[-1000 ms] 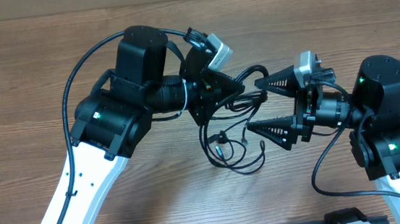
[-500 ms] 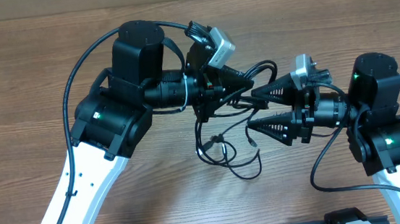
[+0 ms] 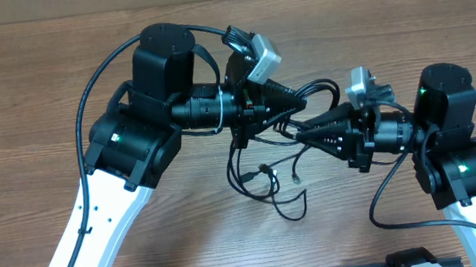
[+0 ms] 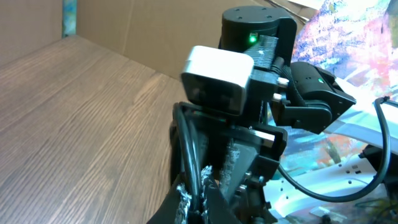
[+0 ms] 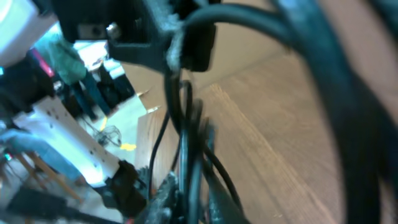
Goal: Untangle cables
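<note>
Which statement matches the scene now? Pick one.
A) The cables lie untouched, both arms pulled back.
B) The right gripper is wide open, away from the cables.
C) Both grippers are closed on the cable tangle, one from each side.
C: in the overhead view the left gripper and the right gripper meet at the cables with jaws closed on the bundle, loose loops hanging below them.

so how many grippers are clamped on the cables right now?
2. The left gripper pinches the cables at the top of the bundle. The right gripper is shut on strands just beside it, tips nearly meeting. Loose loops hang below both.
</note>
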Controlling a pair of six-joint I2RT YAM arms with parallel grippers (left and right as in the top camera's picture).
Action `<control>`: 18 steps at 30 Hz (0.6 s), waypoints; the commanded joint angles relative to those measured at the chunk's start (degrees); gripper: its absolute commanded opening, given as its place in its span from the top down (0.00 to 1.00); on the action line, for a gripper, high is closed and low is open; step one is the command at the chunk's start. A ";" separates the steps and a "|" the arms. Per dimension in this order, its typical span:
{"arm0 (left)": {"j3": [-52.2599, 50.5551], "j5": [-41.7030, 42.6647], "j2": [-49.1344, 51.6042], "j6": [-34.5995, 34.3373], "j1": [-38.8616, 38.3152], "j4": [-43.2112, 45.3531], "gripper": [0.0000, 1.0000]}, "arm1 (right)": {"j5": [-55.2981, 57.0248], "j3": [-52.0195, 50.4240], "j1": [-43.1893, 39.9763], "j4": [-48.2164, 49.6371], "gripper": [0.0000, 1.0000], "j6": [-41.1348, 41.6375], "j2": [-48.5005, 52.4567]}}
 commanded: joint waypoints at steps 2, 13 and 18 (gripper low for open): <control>1.27 0.13 -0.24 -1.05 -0.13 0.26 0.96 | -0.37 0.37 -0.09 0.09 0.96 0.33 0.04; 1.27 -12.15 -0.24 -6.58 -0.11 -3.58 0.95 | -0.37 0.37 -0.09 0.35 0.96 3.58 0.04; 1.27 -19.26 -0.24 -9.88 -0.11 -6.08 0.96 | -0.35 0.37 -0.09 0.35 0.96 3.61 0.04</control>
